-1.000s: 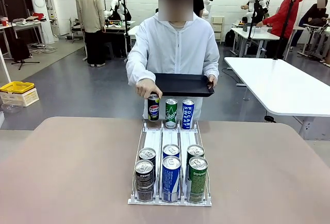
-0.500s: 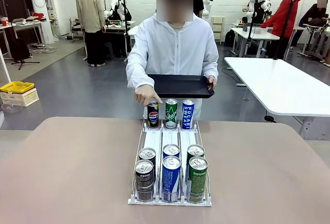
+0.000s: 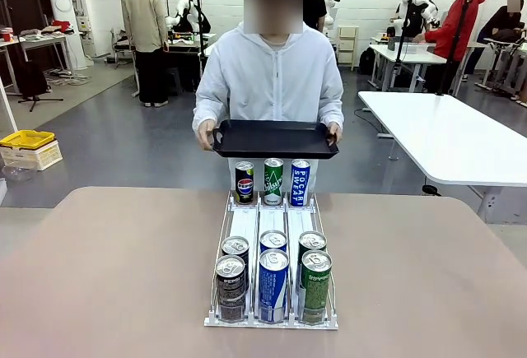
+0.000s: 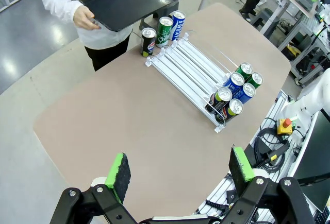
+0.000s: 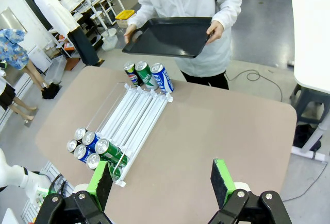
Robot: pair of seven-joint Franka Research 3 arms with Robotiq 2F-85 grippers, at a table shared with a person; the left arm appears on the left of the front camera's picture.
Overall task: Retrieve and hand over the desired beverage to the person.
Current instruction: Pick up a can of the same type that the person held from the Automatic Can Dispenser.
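Facing the person (image 3: 269, 78) across the bench (image 3: 107, 267). Grips a black tray (image 3: 274, 138) at waist height, one hand (image 3: 205, 135) on one short end and the other hand (image 3: 333, 133) on the opposite end. Keeps it level, bare and just behind the far edge of the bench, most likely as the landing place for the drink to be handed over.

On the bench between, a white three-lane can rack (image 3: 244, 225), running from the far edge toward the robot's side. Looks built to feed cans down to the near lip, hence the cluster there and the bare lanes in the middle.

Nine cans in all. Three upright in a row at the far end of the rack, one per lane, labels turned toward the robot, probably as a display to choose from: one Pepsi can (image 3: 244, 182), one green Chilsung can (image 3: 273, 181), one Pocari Sweat can (image 3: 300, 182). Cannot tell whether on the rack or just beyond it. Six packed at the near lip, two per lane, front touching back: two black Pepsi cans (image 3: 230, 285), two blue cans (image 3: 274, 282), two green cans (image 3: 315, 282).

No telling from here which drink is wanted; every candidate sits in or at the rack, none on the tray.

Left tool (image 4: 179, 166) spread wide, pinching nothing, high above the bench and well apart from the cans. Right tool (image 5: 162, 176) likewise spread and bare. Judged as the very start: choice not yet made, no reach begun.
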